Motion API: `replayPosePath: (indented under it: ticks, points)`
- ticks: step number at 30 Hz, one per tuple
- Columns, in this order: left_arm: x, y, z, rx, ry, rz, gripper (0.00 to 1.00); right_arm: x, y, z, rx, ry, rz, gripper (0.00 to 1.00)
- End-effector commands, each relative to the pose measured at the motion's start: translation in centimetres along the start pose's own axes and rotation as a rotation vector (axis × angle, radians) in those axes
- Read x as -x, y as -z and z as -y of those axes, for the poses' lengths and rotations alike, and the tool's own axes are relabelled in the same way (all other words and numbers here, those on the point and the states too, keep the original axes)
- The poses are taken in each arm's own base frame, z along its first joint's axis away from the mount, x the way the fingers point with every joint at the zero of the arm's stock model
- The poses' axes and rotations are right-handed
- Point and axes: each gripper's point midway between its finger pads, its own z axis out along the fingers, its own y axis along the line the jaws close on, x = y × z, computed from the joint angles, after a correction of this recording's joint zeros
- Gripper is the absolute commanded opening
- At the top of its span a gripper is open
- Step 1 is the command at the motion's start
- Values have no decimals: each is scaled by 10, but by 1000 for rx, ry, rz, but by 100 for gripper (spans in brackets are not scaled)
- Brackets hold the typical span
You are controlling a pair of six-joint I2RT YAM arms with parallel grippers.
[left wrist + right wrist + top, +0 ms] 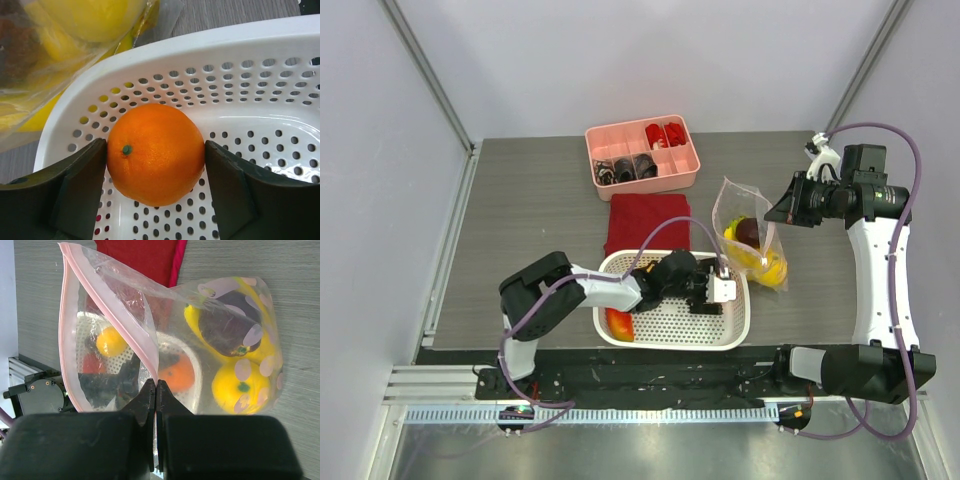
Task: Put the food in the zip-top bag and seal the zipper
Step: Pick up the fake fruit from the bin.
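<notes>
White basket [280, 50]: orange [156, 154] clamped between left fingers [80, 190] | right fingers [145, 401] pinched on zip-top bag [225, 300] mouth edge

The left arm [590, 290] reaches low across the white basket [740, 335], the left gripper [155, 146] clamped on the orange [150, 167] inside it. Right of the basket, the right arm [875, 270] stands tall, the right gripper [156, 386] pinching the zip-top bag [225, 300] at its mouth edge.
</notes>
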Motion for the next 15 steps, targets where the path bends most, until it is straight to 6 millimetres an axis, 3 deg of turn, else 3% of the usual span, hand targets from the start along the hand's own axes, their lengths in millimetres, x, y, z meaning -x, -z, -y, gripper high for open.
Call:
replayPosePath:
  ticks: [1, 3, 4, 6, 7, 9, 11, 12, 13, 15]
  points:
    - [30, 11, -8, 4, -12, 50, 69, 11, 6, -3, -1, 23, 40, 1]
    - [34, 29, -2, -20, -29, 53, 62, 12, 6, -4, 9, 26, 39, 1]
    - [47, 48, 3, -47, -37, 67, 58, 12, 4, -5, 15, 23, 36, 1]
    - [59, 69, 9, -82, -22, 69, 57, 12, 2, -4, 24, 17, 26, 1]
    - [76, 92, 11, -94, -2, 79, 57, 12, 2, -5, 29, 23, 27, 1]
    - [101, 115, 13, -112, 20, 121, 57, 13, 1, -4, 28, 31, 27, 1]
    - [139, 148, 4, -93, 51, 177, 57, 12, -1, -3, 31, 37, 27, 1]
    - [150, 156, 0, -82, 61, 191, 57, 12, 0, -4, 33, 39, 29, 1]
    - [173, 167, -12, -51, 59, 228, 57, 11, 0, -5, 39, 38, 30, 1]
    - [185, 174, -31, 5, 92, 222, 57, 11, -1, -5, 44, 40, 32, 1]
